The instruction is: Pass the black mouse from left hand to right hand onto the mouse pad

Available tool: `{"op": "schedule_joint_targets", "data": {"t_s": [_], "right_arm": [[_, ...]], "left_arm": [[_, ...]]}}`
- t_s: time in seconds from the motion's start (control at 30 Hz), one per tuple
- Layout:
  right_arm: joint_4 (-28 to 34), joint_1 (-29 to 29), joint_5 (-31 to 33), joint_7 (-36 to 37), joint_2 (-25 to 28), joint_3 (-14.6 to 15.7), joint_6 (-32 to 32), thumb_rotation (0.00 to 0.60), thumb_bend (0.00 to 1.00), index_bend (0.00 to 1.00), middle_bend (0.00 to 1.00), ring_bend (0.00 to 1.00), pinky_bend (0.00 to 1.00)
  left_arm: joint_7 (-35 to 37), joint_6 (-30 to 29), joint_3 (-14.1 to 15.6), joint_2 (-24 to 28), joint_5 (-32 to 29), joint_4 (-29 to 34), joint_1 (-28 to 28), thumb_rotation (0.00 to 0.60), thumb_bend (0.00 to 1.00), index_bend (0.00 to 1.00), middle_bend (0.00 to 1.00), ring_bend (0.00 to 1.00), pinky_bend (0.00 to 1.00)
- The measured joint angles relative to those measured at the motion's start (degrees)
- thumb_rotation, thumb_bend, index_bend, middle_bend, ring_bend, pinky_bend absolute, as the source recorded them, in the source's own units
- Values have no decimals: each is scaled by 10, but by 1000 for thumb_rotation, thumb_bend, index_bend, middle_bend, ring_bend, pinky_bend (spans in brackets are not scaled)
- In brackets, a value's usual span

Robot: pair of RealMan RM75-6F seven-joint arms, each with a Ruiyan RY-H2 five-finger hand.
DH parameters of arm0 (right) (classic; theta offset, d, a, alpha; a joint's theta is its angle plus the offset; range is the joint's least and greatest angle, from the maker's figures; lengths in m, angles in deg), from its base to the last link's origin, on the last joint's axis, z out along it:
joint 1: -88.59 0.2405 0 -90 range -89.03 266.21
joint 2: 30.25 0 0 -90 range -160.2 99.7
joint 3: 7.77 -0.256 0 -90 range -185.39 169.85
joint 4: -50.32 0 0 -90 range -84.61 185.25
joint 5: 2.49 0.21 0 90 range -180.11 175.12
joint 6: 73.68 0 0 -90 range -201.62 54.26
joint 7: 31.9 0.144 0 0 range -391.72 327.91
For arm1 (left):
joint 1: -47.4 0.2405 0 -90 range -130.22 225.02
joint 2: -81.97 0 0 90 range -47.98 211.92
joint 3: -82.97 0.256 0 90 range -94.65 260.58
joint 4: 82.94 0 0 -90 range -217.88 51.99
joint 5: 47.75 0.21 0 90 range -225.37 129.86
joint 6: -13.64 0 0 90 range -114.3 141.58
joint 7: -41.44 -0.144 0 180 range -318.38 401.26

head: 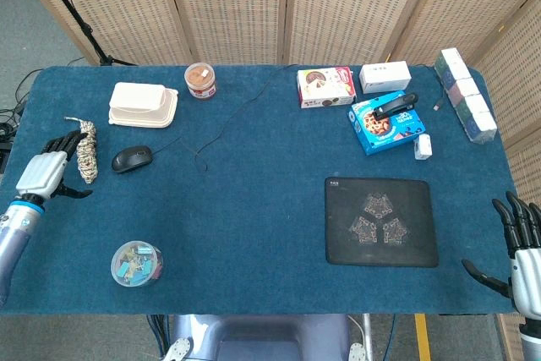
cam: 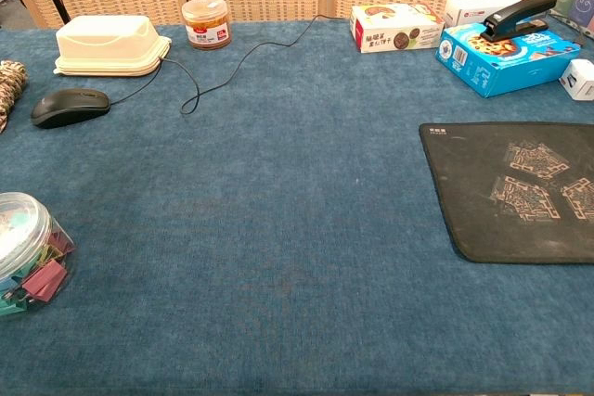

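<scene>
Setting: blue-carpeted worktop (head: 254,209), wicker screens behind.
Black mouse (head: 132,158): lies on the worktop at the left, near the cream box (head: 142,104), cord trailing toward the back — not yet lifted.
Left hand (head: 49,174): at the left edge by the rope bundle (head: 85,150), short of the mouse; fingers spread, holding nothing.
Right hand (head: 522,255): off the front right corner, fingers apart, empty.
Mouse pad (head: 380,221): bare, at right.
Progress: nothing done — pickup, handover and placing all remain.

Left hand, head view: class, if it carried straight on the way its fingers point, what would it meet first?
Probably the rope bundle, just beyond the left hand; the black mouse lies further right. Height is unclear.
</scene>
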Motion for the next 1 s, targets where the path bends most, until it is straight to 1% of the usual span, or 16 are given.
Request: {"op": "schedule_joint_targets", "data": {"t_s": [0.1,0.23,0.33,0.43,0.5,0.6,0.7,0.8,0.9,1.0], "right_arm": [[-1,2,6,-3,-1,-2,6,600,0,0,0,0,0],[-2,5,10,-12,-5,-2,15,600,0,0,0,0,0],[-3,8,17,-19,-8,-4,22,600,0,0,0,0,0],[-5,11,25,-24,-11,-5,31,600,0,0,0,0,0],[-7,12,29,-27,-12,-6,34,600,0,0,0,0,0],[-8,13,35,-28,-14,-9,36,600,0,0,0,0,0],[-8,13,38,-27,-14,-10,38,600,0,0,0,0,0],[-8,14,38,-25,-13,-8,41,600,0,0,0,0,0],[-8,14,38,-23,-12,-7,42,600,0,0,0,0,0],[-7,14,38,-19,-11,-7,42,600,0,0,0,0,0]], "left_arm": [[24,33,-6,-32,-8,-56,-28,600,34,0,0,0,28],[55,68,-11,-71,-11,-118,-59,600,34,0,0,3,135],[75,92,-12,-96,-10,-155,-79,600,34,0,0,40,196],[89,115,-9,-119,-6,-189,-96,600,35,19,20,73,230],[102,130,-6,-133,-2,-206,-107,600,35,44,43,95,243],[116,136,0,-147,11,-223,-117,600,35,91,57,111,248],[122,142,7,-156,17,-240,-121,600,35,124,76,131,273],[127,149,12,-167,19,-254,-126,600,38,180,133,184,323],[131,148,14,-176,22,-263,-130,600,46,267,217,256,386],[128,148,15,-184,22,-273,-135,600,49,296,243,290,414]]}}
